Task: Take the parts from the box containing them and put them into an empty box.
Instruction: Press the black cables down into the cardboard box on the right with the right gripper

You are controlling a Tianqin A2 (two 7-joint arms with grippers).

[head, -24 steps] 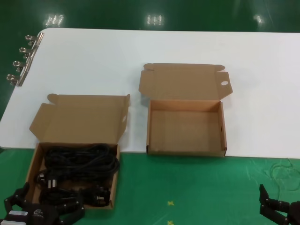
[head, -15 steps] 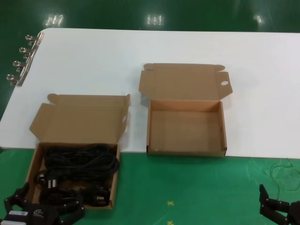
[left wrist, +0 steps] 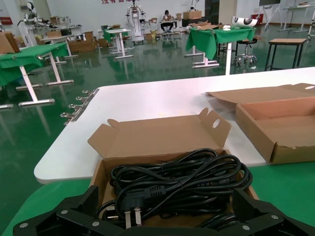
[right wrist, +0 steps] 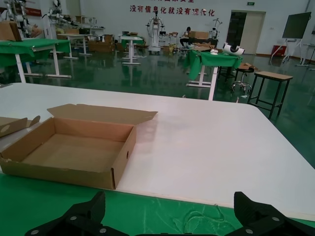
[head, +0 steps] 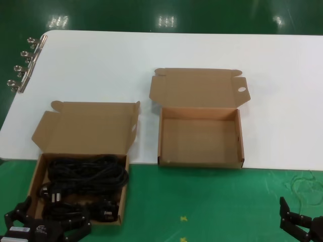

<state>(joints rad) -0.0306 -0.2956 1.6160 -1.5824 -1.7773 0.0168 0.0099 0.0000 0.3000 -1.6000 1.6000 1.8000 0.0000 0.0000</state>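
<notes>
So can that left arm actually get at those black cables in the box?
Probably yes: the left gripper hangs open at the near edge of the open box, and nothing covers the cables.

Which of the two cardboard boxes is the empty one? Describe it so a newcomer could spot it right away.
Start at the white table: two open brown boxes sit along its near edge. The empty box is the one nearer the right hand, lying wholly on the table. Its lid flap has a small round hole, and unlike the box of cables by the left hand, it holds nothing.
</notes>
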